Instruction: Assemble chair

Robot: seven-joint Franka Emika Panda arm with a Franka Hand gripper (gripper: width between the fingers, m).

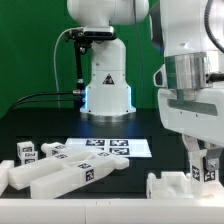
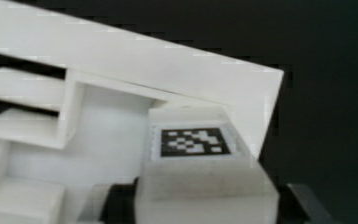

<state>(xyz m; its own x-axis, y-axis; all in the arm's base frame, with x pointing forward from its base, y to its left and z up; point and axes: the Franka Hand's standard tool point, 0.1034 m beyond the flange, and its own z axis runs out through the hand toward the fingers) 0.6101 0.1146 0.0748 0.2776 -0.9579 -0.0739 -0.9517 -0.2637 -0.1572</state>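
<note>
My gripper (image 1: 205, 176) hangs at the exterior view's right, just above the table. It is shut on a white chair part with a marker tag (image 1: 207, 169). In the wrist view that tagged white part (image 2: 197, 160) fills the space between my dark fingers (image 2: 126, 202), and my gripper (image 2: 208, 208) grips it from both sides. Several other white chair parts with tags (image 1: 62, 170) lie together at the exterior view's left front. The lower end of the held part is hidden.
The marker board (image 1: 106, 146) lies flat at the table's middle. A white bracket-like piece (image 1: 185, 188) stands right below my gripper; its stepped walls (image 2: 87, 100) show in the wrist view. The arm's base (image 1: 106, 85) stands at the back.
</note>
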